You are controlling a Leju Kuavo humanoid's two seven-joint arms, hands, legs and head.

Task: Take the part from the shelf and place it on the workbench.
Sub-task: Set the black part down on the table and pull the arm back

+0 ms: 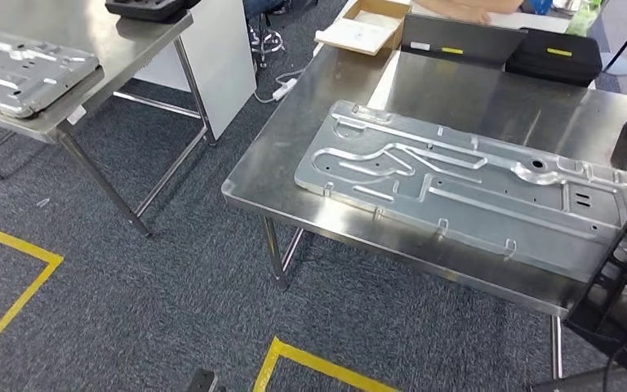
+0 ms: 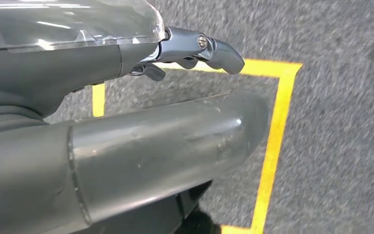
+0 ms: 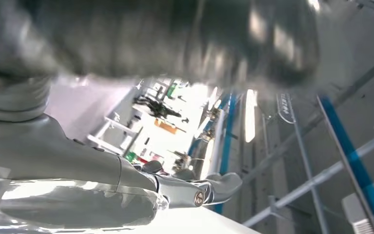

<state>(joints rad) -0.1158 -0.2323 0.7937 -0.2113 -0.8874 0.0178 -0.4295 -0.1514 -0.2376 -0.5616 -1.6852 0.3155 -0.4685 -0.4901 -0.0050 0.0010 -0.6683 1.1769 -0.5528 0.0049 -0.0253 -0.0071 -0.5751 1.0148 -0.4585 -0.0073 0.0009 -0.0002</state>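
The part [image 1: 465, 189] — a long stamped sheet-metal panel with raised ribs, pressed channels and small tabs along its edges — lies flat on the steel workbench [image 1: 294, 155] at the right of the head view, its long side running from the near-left corner of the bench toward the far right, so by how things lie the placing looks done or nearly so. A second, similar panel [image 1: 24, 69] rests on another steel table [image 1: 73, 28] at the far left. The panel looks stiff but thin: probably light for its size, apt to flex or twang if lifted by one end, with bare metal that would slide easily on the polished bench top. Its edges and tabs may be sharp, so the best hold would be on the long rims, both hands spread well apart, fingers hooked under the flange rather than pinching a rib. The left hand [image 2: 195, 51] hangs over grey carpet with yellow floor tape [image 2: 272, 141]; its fingers curl loosely and hold nothing. The right hand [image 3: 195, 190] shows against a bright, blurred background — its fingers seem empty, though the picture is too smeared to say whether they are spread or closed. A black case [image 1: 555, 53] and an open cardboard box [image 1: 367, 24] sit at the far side.
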